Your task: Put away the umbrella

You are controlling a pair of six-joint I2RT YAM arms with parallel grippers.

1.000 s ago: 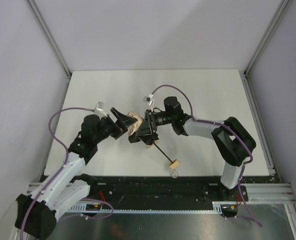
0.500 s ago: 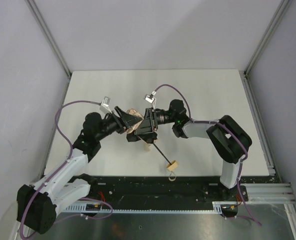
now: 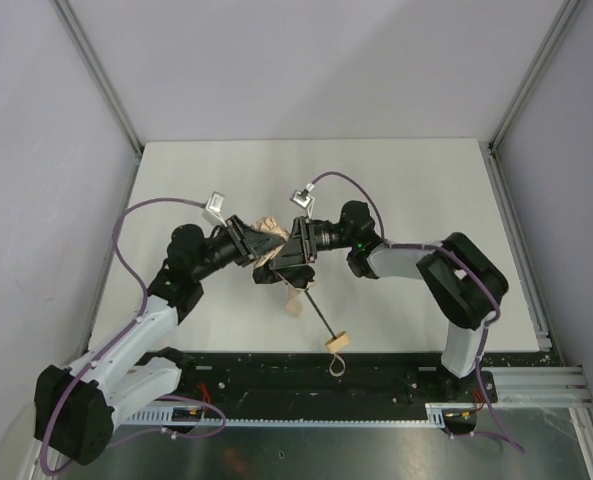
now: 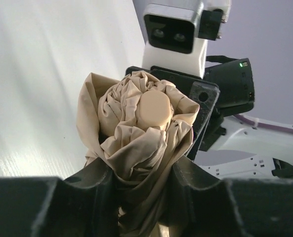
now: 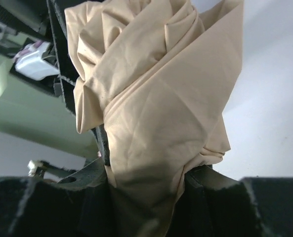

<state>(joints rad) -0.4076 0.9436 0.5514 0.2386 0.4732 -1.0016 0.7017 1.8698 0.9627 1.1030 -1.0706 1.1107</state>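
The umbrella [image 3: 269,229] is held above the middle of the table between both arms, its beige canopy bunched and folded. Its thin black shaft [image 3: 317,314] slants down toward the near edge and ends in the pale wooden handle [image 3: 336,341]; a tan strap [image 3: 293,300] hangs below the canopy. My left gripper [image 3: 252,243] comes from the left and is shut on the canopy's tip end. In the left wrist view the fabric [image 4: 141,123] is squeezed between the fingers [image 4: 195,180]. My right gripper [image 3: 282,262] is shut on the canopy [image 5: 156,98] from the right.
The white tabletop [image 3: 396,190] is bounded by grey walls and aluminium posts [image 3: 101,75] at the back corners. A black rail [image 3: 306,375] with both arm bases runs along the near edge. Purple cables [image 3: 141,212] loop above each arm.
My left gripper came forward onto the canopy and closed on it. The umbrella swung, so the handle shifted left and nearer the front edge. The right gripper kept its hold.
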